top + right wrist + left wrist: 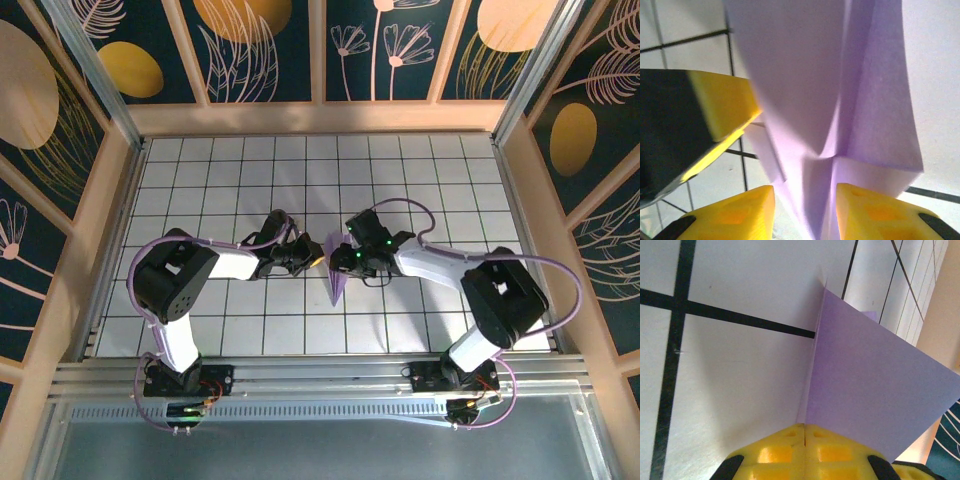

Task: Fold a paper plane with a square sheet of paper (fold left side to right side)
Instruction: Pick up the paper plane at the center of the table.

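Here, paper plane (800, 75) between parted right fingers (875, 212)

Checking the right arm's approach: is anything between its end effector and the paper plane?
Nothing visible does. The paper plane sits between the fingers of the right end effector, while the left end effector is shut on its edge.

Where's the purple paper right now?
In the top view the paper stands at the middle of the table, pinched by the left gripper, with the right gripper open astride it.
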Controlling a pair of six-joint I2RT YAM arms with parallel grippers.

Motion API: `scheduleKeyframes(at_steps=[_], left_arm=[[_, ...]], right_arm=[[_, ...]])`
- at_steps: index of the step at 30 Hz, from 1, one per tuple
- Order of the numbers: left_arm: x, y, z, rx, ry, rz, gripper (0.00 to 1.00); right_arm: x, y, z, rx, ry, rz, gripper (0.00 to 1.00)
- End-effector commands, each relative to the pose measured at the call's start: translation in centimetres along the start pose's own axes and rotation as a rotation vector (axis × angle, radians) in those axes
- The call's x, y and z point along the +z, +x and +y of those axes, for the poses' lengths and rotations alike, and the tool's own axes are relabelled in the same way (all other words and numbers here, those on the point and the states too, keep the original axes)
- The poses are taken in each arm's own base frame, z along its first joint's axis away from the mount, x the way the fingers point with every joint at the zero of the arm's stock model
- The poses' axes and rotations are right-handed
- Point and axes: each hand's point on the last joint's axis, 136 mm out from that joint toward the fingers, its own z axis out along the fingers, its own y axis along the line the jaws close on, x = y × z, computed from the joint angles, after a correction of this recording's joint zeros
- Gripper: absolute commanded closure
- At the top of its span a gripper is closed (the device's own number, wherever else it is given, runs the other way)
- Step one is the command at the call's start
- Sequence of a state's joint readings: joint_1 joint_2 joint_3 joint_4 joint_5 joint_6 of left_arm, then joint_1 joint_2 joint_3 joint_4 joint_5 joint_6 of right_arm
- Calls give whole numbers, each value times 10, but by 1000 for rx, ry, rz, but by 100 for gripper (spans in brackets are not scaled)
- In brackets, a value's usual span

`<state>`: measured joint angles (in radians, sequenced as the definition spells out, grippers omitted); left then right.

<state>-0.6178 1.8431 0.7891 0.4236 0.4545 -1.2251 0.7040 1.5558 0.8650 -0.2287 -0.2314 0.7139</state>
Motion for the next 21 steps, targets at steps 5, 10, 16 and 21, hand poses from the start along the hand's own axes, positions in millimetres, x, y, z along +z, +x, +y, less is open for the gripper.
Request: scheduleKeyframes(at_steps=[5, 10, 16, 21], left_arm=[[-8, -3, -12, -29, 44, -41, 100], [-9, -2, -10, -35, 37, -45, 100], [-8, -2, -10, -35, 37, -44, 100], [-8, -2, -11, -33, 37, -39, 100]], right_arm=[[-19, 11, 11, 9, -11, -21, 61], [-10, 28, 3, 15, 27, 8, 63], [1, 31, 3, -9, 55, 22, 65], [7, 28, 5, -26, 60, 25, 67]])
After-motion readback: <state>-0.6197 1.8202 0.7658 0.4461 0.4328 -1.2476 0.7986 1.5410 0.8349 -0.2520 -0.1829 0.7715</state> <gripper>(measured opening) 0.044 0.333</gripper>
